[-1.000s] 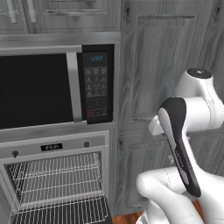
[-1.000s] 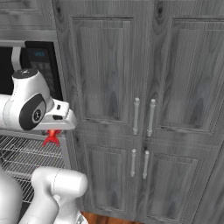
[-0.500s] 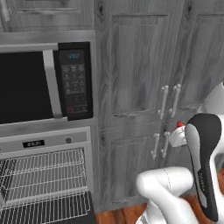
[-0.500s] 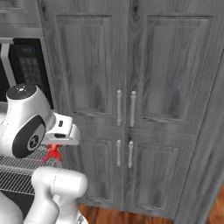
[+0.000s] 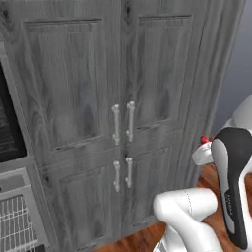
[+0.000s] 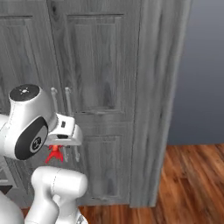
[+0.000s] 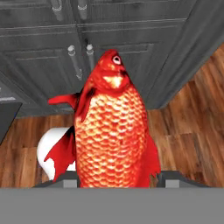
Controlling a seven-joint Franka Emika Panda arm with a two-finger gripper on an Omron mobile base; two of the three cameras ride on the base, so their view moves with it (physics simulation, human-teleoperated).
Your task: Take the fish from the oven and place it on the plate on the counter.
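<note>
Gripper (image 6: 56, 146) is clamping the fish (image 7: 113, 127), its jaws standing partly apart with the body filling the gap between them. In the hand view the fish is rising straight up from between the fingertips, head at the top, and it is covering the middle of that view. In the right base view its red tail and fins are hanging just below the white hand, in front of the grey cabinet (image 6: 103, 83). In the left base view only a small red bit of the fish (image 5: 205, 140) is peeking out above the white hand, right of the cabinet doors.

Seen close up, the fish is bright red-orange with rows of clear scales that are shading paler, almost yellow-orange, down the middle of the body. One round white eye with a dark centre is showing near the top of the head. A red fin is sticking out to one side below the head, and ragged red fins are spreading low on both sides of the body.

The cabinet is tall, dark grey wood grain, with panelled doors and pale bar handles (image 5: 122, 123) set in pairs. At its left edge in the left base view the oven (image 5: 15, 221) is showing a strip of wire rack. Brown wooden floor (image 6: 192, 183) is running off to the cabinet's right.
</note>
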